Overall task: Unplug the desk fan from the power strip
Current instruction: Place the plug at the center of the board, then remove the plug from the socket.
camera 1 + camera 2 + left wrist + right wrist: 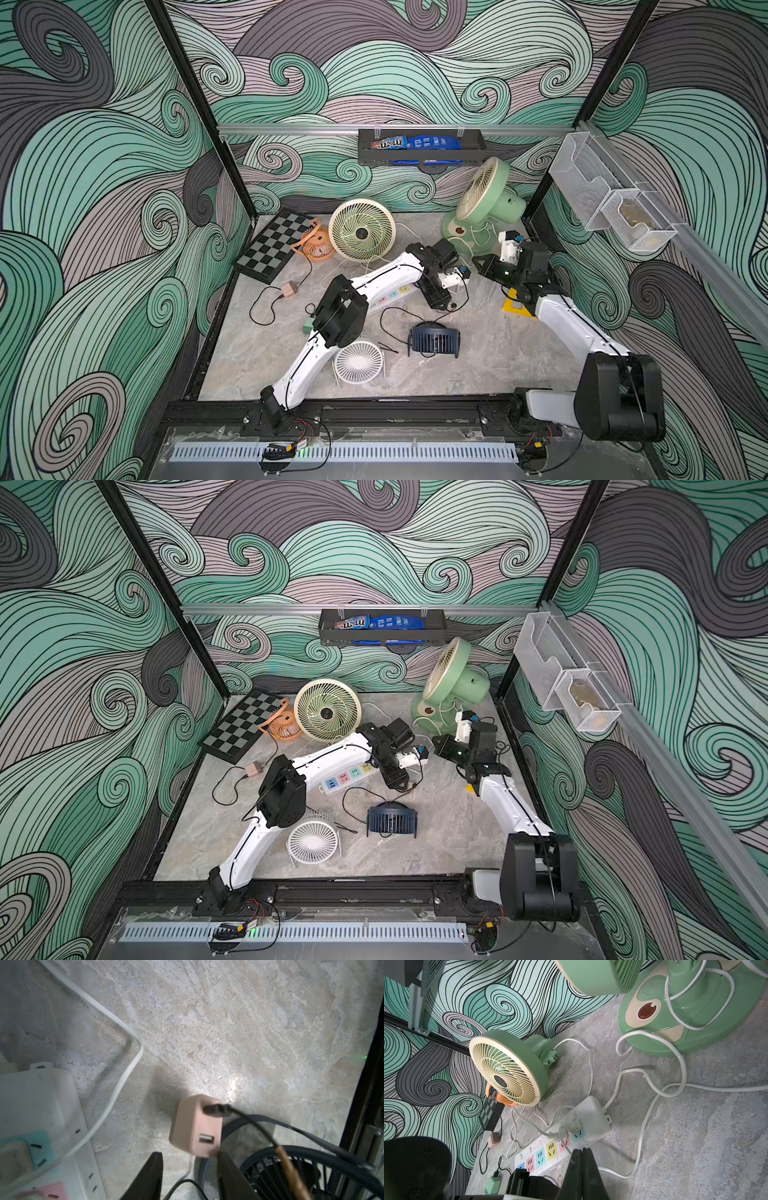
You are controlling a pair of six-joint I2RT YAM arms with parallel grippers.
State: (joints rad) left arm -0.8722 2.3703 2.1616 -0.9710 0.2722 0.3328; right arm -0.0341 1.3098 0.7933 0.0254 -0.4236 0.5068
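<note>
White plastic power strip (591,1113); off its end, a rounded matte pink adapter (193,1126) before the left fingers (153,1167), apart. Right fingers (577,1167) pressed together nearby.

In a top view the left arm (380,279) hides most of the power strip (394,295). In the left wrist view the strip is blurred and cut by the edge; the pink adapter (193,1124) near it hides its prongs, and the dark fan (268,1169) beyond is cropped.
</note>
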